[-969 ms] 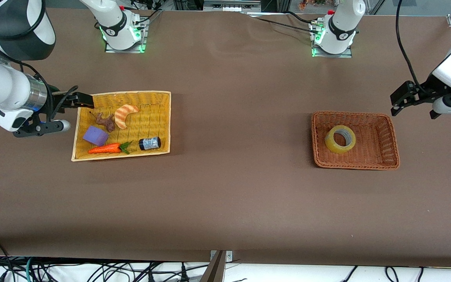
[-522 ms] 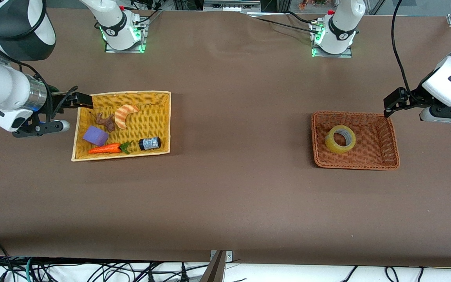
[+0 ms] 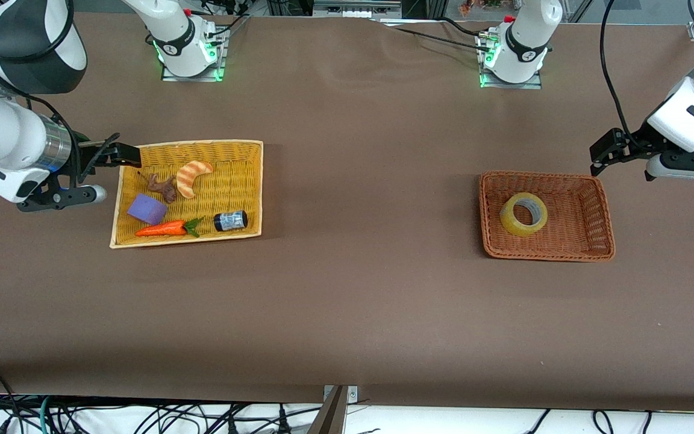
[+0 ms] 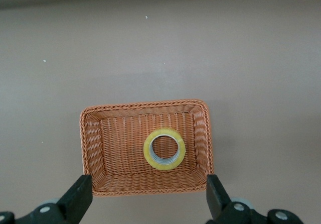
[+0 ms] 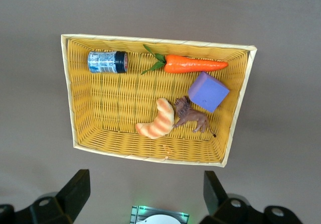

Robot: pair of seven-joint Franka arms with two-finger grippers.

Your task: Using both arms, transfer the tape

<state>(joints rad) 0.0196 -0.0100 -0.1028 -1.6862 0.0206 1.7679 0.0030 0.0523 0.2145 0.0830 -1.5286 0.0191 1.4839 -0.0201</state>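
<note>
The tape (image 3: 523,214), a yellowish translucent ring, lies flat in the brown wicker basket (image 3: 601,229) toward the left arm's end of the table. It also shows in the left wrist view (image 4: 164,149), inside the basket (image 4: 93,148). My left gripper (image 3: 602,154) hangs open and empty over the table, just off the basket's corner nearest the robots' bases. In its own view it (image 4: 146,199) stands with jaws wide apart. My right gripper (image 3: 120,155) is open and empty (image 5: 144,190) over the edge of the yellow basket (image 3: 250,181), where the arm waits.
The yellow basket (image 5: 70,93) holds a striped croissant toy (image 3: 192,176), a brown animal figure (image 3: 162,186), a purple block (image 3: 146,208), a carrot (image 3: 166,228) and a small dark can (image 3: 230,220). The arm bases (image 3: 187,51) (image 3: 512,57) stand at the table's edge farthest from the front camera.
My left arm has swung, bringing its gripper a little closer to the brown basket's corner. The right arm and the tape have not moved.
</note>
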